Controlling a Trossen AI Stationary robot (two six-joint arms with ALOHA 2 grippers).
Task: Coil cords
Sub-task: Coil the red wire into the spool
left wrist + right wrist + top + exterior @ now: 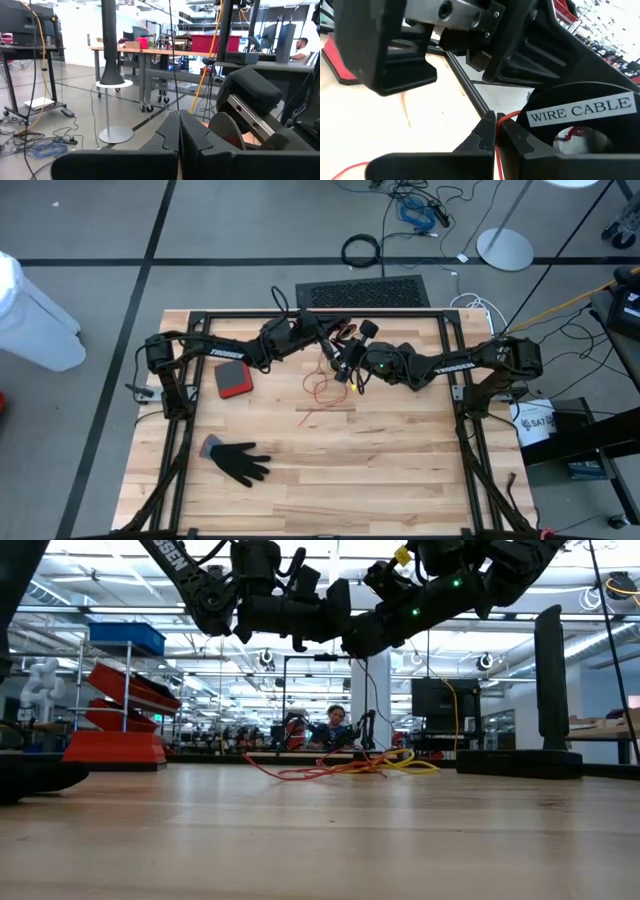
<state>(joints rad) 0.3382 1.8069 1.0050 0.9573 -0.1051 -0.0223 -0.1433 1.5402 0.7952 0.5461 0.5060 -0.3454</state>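
Observation:
The thin yellow-orange cord (320,387) lies in loose loops on the table's far middle, seen as a low tangle (330,768) in the low view. One strand (501,125) rises to my right gripper (495,131), which is shut on it above the table (350,366). A black spool labelled WIRE CABLE (580,112) sits right beside those fingers. My left gripper (178,116) is shut, held high and nearly level (332,336), close to the right one. A thin red strand (372,710) hangs from the grippers down to the tangle. My right gripper pinches one strand of the orange-red cord (496,150) between its two shut fingers, coming up from the tangle. Past the fingertips the strand runs on toward the spool (517,115). Whether my left gripper touches any cord, I cannot tell.
A red tray (232,380) lies left of the cord and a black glove (240,462) nearer the front left. Black frame rails (300,314) edge the table. The near half of the wooden top (380,470) holds nothing else.

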